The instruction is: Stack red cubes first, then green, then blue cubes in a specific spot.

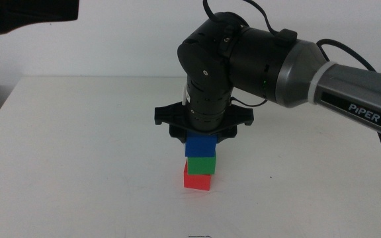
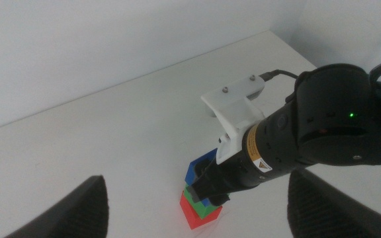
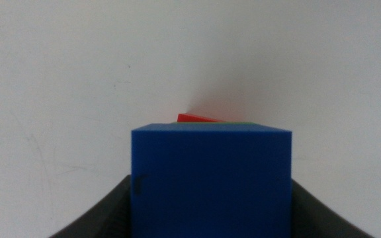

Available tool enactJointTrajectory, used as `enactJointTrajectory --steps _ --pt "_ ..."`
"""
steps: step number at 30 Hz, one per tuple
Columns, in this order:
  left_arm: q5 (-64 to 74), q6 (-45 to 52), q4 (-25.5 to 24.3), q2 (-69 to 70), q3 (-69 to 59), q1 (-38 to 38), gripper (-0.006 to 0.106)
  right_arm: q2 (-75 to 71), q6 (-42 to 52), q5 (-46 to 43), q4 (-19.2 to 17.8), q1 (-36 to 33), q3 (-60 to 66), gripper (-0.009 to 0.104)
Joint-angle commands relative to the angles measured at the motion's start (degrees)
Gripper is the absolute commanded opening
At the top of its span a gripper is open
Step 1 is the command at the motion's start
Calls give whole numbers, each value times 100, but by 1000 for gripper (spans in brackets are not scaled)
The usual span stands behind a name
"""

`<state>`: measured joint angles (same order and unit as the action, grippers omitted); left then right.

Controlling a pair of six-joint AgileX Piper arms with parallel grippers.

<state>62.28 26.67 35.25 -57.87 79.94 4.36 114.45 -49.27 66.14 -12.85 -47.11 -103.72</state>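
Right gripper (image 1: pixel 201 135) jaws clamp matte blue cube (image 1: pixel 200 147) atop green cube (image 1: pixel 200 164) and red cube (image 1: pixel 197 180); white table (image 1: pixel 78 152) open all round. Left gripper (image 2: pixel 197 211) spread apart, aloft.

White table (image 1: pixel 78 152), pale wall (image 1: pixel 131 39)

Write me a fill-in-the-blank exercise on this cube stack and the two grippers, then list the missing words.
1. The cube at the bottom of the stack is ____.
2. The green cube sits directly under the ____ cube.
3. The ____ gripper has its jaws around the top cube.
4. The left gripper waits off to the side with its jaws ____.

Missing words: red; blue; right; open
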Motion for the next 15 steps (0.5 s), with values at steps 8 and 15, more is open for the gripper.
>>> enactJointTrajectory --steps 8,15 --pt "-313 -17 299 61 166 10 91 -269 -93 -114 -102 -6 -153 67" --pt "-313 -17 299 61 166 10 91 -818 -87 -36 -126 -6 -318 67"
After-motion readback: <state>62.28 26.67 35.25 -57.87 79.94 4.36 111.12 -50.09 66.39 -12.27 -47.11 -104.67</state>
